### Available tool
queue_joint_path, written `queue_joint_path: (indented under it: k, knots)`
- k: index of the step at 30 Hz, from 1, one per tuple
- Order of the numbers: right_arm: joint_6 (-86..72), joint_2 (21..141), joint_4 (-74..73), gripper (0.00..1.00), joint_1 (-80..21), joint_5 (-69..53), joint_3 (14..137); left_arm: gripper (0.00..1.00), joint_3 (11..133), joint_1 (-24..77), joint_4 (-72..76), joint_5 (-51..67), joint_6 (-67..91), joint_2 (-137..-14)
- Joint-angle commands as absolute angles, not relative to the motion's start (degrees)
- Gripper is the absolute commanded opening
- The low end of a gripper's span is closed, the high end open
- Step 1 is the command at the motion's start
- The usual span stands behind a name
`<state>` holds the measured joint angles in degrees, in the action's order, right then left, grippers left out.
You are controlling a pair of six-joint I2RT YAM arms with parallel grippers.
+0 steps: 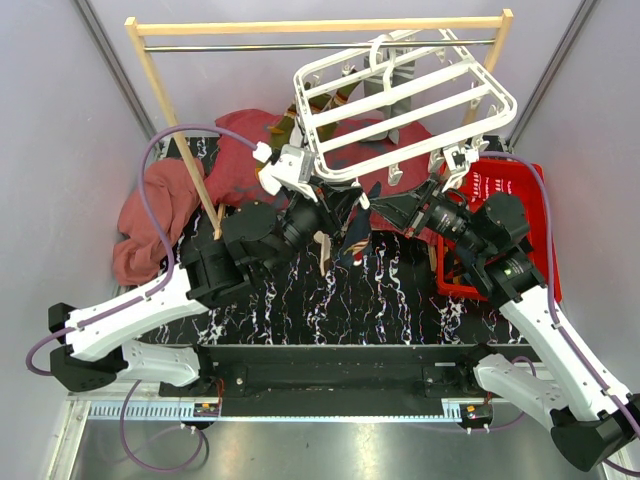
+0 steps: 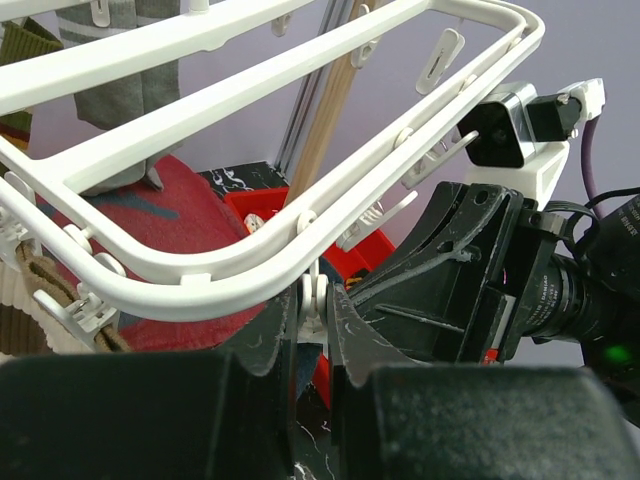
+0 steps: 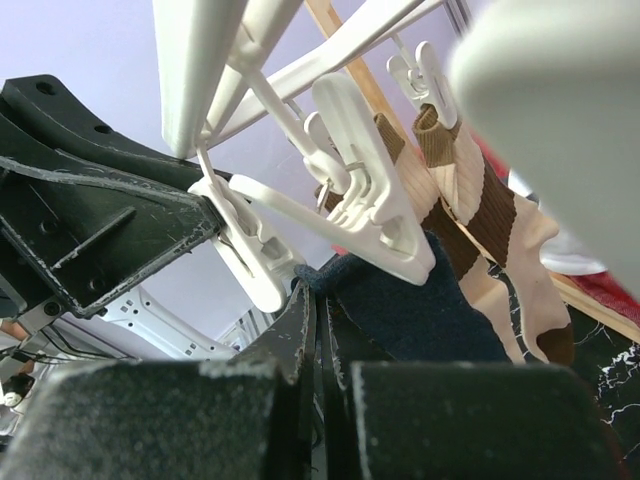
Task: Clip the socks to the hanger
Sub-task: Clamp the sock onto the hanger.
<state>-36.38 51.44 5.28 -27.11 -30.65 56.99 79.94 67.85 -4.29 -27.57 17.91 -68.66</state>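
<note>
The white hanger [image 1: 400,100] hangs tilted from the metal rod. In the left wrist view my left gripper [image 2: 317,300] is shut on a white clip [image 2: 318,292] under the hanger's near bar [image 2: 200,285], with a navy sock [image 2: 303,365] below it. In the right wrist view my right gripper [image 3: 322,300] is shut on the top edge of that navy sock [image 3: 420,310], right under a white clip [image 3: 370,230]. A beige-brown striped sock [image 3: 480,215] hangs clipped beside it. From above, both grippers meet under the hanger's front edge at the navy sock [image 1: 355,238].
A wooden rail frame [image 1: 320,27] carries the hanger. Red cloths [image 1: 160,215] lie at the left and behind. A red basket [image 1: 525,225] stands at the right. A grey sock [image 2: 120,70] and an olive sock [image 2: 25,50] hang from far clips.
</note>
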Motion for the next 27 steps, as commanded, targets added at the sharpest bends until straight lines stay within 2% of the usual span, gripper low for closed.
queue_joint_path:
  k: [1,8,23,27]
  knots:
    - [-37.8,50.7,9.8,0.00,-27.5,-30.9,59.6,0.07,78.4,67.6,-1.1,-27.2,17.2,-67.0]
    - [-38.5,50.4,10.5,0.00,-27.5,-31.2,59.7,0.07,77.7,67.6,-0.9,-29.4,17.9,-66.4]
    - [-41.0,51.2,14.1,0.00,-27.5,-31.4,59.7,0.08,76.0,67.6,1.9,-24.9,20.1,-66.4]
    - [-42.2,51.4,15.0,0.00,-27.5,-31.7,59.5,0.13,76.0,67.6,2.2,-24.6,20.1,-66.5]
